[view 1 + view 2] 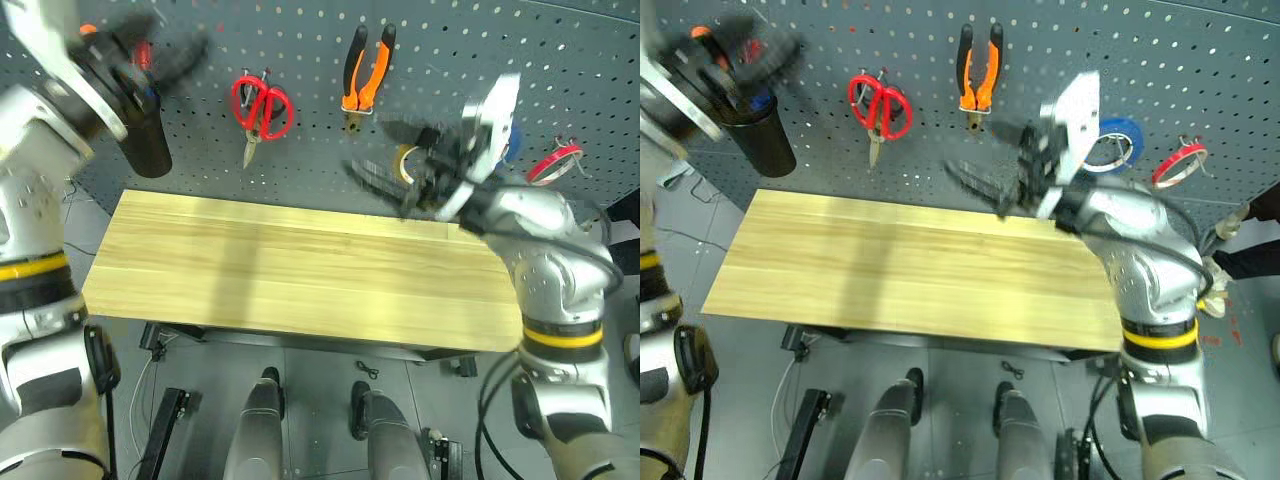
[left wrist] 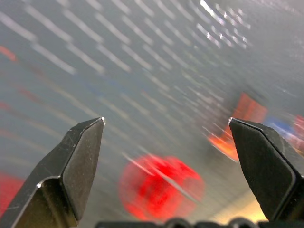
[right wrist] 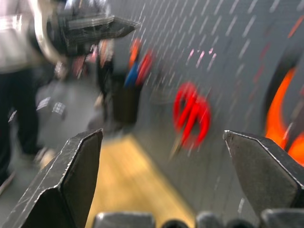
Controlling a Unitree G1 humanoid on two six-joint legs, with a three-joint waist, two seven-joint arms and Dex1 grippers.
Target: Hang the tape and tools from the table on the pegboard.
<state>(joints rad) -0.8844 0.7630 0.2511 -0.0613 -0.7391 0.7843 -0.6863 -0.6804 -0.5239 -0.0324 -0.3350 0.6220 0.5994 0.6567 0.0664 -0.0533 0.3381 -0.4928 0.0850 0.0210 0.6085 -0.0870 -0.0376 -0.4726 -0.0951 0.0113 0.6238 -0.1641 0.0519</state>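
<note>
Scissors (image 1: 262,108), pliers (image 1: 366,72) and tape (image 1: 404,162) hung on the pegboard (image 1: 300,50); the left gripper (image 2: 166,142) and right gripper (image 3: 161,147) gaped wide, empty.

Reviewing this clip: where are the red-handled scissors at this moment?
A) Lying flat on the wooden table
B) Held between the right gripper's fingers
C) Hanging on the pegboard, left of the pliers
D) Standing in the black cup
C: the red-handled scissors hang from a hook on the pegboard, to the left of the orange-and-black pliers, above the table.
</note>
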